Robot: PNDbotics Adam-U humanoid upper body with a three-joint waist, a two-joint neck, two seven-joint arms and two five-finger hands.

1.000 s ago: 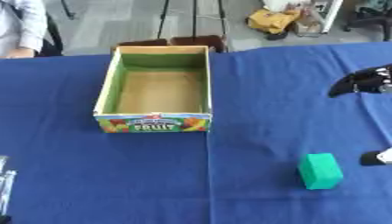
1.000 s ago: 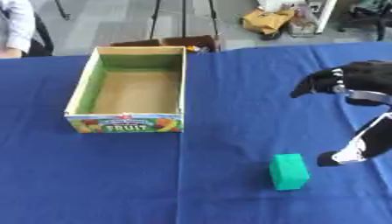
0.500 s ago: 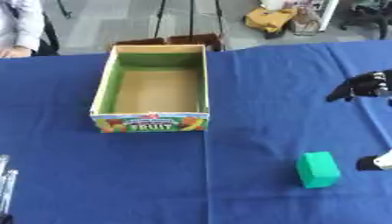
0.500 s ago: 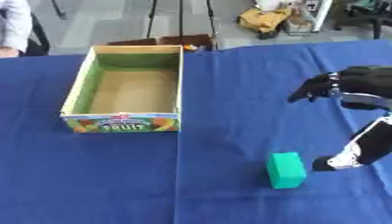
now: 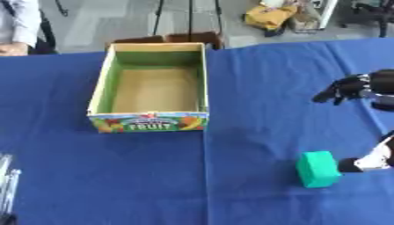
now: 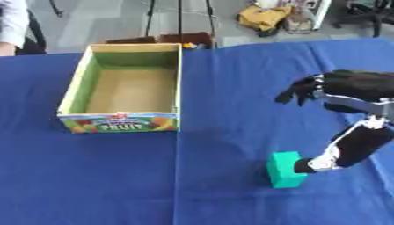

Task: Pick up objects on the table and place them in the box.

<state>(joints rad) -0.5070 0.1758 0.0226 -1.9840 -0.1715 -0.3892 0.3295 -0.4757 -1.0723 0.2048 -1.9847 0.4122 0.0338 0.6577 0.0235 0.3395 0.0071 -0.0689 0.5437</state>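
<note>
Blue tablecloth; right hand hovers open, empty; lower onto green block at 6 o'clock, box at 9.

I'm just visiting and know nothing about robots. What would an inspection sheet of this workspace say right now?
Surface: table under a blue cloth.
Job's things: open cardboard fruit box, nothing seen inside; green block on the cloth, to the right of the box and nearer the robot.
Clutter: nothing seen on the cloth apart from these.
Hands: right hand hangs over the cloth, its fingers open and holding nothing. A black and white part of the right arm reaches the block's right side. At the lower left edge something silvery shows, perhaps the left hand; cannot tell.
Cables: nothing seen.
Surroundings: a grey floor beyond the table, a yellow bag, stand legs, a person's sleeve at the far left.
</note>
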